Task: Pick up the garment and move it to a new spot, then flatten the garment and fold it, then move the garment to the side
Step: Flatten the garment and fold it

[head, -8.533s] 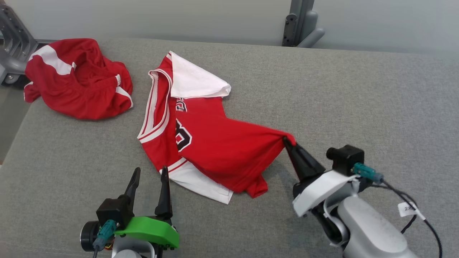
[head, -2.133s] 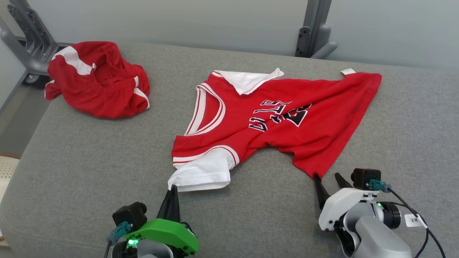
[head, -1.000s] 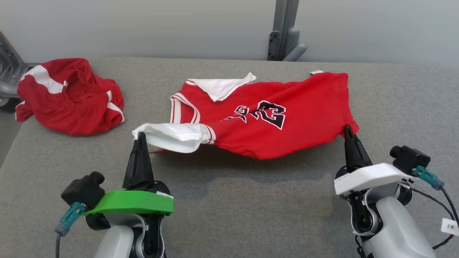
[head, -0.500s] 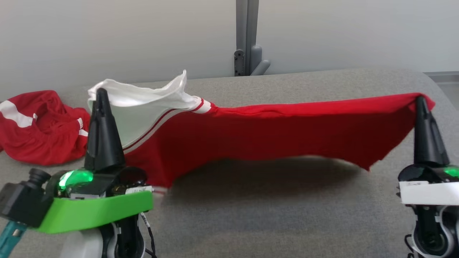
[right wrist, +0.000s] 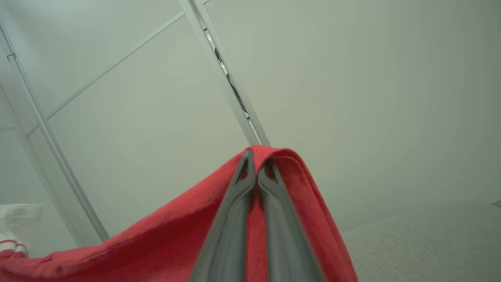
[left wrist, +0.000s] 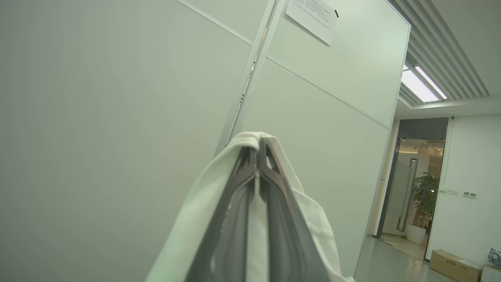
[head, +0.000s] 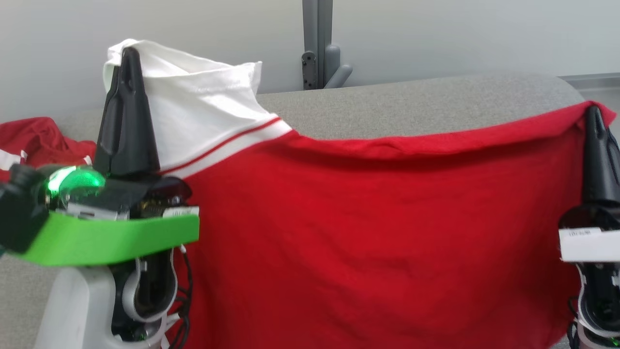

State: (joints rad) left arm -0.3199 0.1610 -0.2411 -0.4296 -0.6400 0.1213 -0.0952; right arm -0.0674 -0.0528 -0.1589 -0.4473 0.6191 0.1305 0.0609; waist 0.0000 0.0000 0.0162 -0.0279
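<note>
A grey upholstered surface (head: 411,104) is running back to a pale partition wall (head: 436,34), where a grey post (head: 317,43) is standing. Above it the red jersey (head: 378,232) is hanging like a curtain between the two arms. The left gripper (head: 127,52) is pinching the white sleeve (head: 203,106), jaws closed on the cloth, and the right gripper (head: 592,111) is clamping a red hem corner the same way. A second red garment (head: 34,138) is lying crumpled at the far left. The carry to a new spot seems to be under way. To do it well, both grippers should be travelling level at one spacing, top edge taut, then lowering so the hanging edge is touching down first and the cloth is spreading flat
</note>
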